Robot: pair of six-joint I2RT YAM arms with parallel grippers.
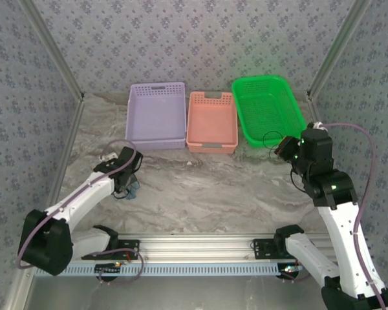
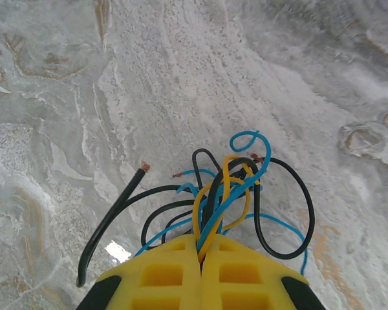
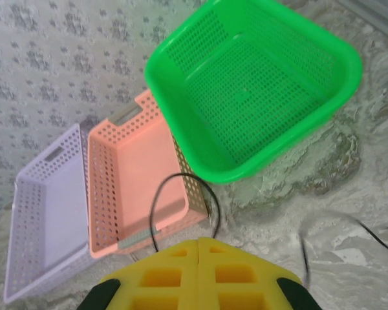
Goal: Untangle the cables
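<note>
Low over the marble tabletop (image 2: pixel 84 97), the left gripper (image 2: pixel 200 248) is pinching its yellow jaws fully closed on a bunch of cables (image 2: pixel 227 187), with black, blue and yellow strands fanning out in loops onto the surface. Near the green basket (image 3: pixel 246 90), the right gripper (image 3: pixel 199 244) is likewise clamping tight, gripping a single thin black cable (image 3: pixel 156 201) that is arching up in front of the pink basket (image 3: pixel 136 174).

Cables (image 2: pixel 216 194) partly hidden inside left hand (image 2: pixel 200 243), black loop (image 3: pixel 181 175) cut off behind right hand (image 3: pixel 199 243)
</note>
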